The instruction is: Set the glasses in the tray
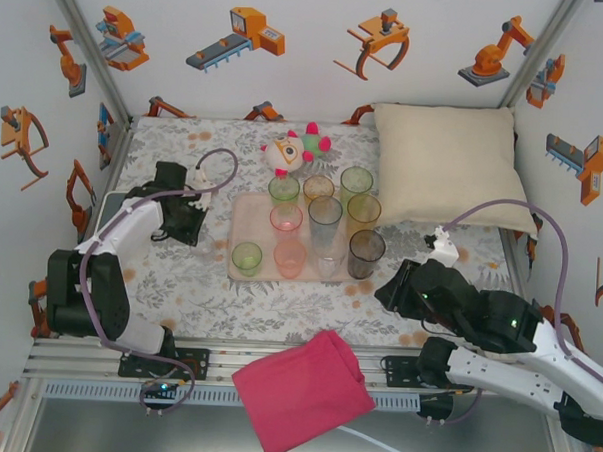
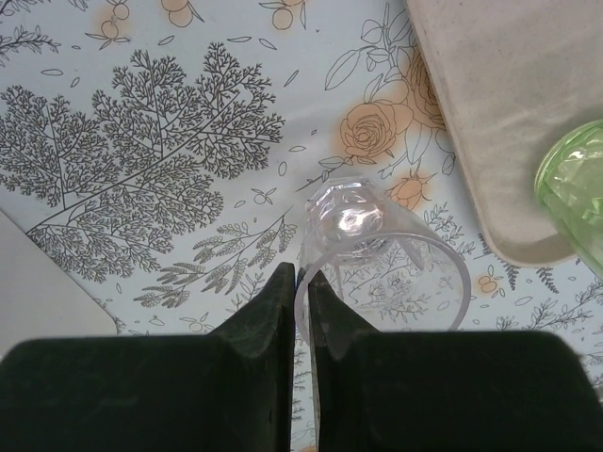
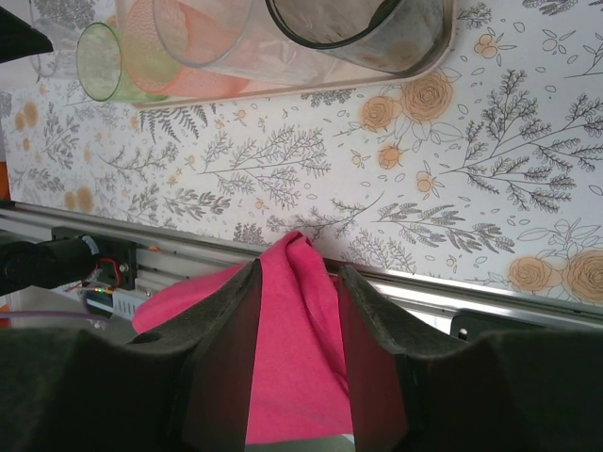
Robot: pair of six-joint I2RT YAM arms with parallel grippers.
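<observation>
1. Left claw (image 2: 303, 280) is clamped tight on the rim wall of your clear glass (image 2: 344, 221), one finger inside, one outside.
2. That glass is at the table (image 2: 141, 141), just beside the tray's (image 2: 499, 113) near-left corner.
3. Right claw (image 3: 300, 271) hangs with jaws apart, gripping nothing, above the table just right of the tray.
4. Your other glasses (image 1: 325, 215) stand crowded in the tray.
</observation>
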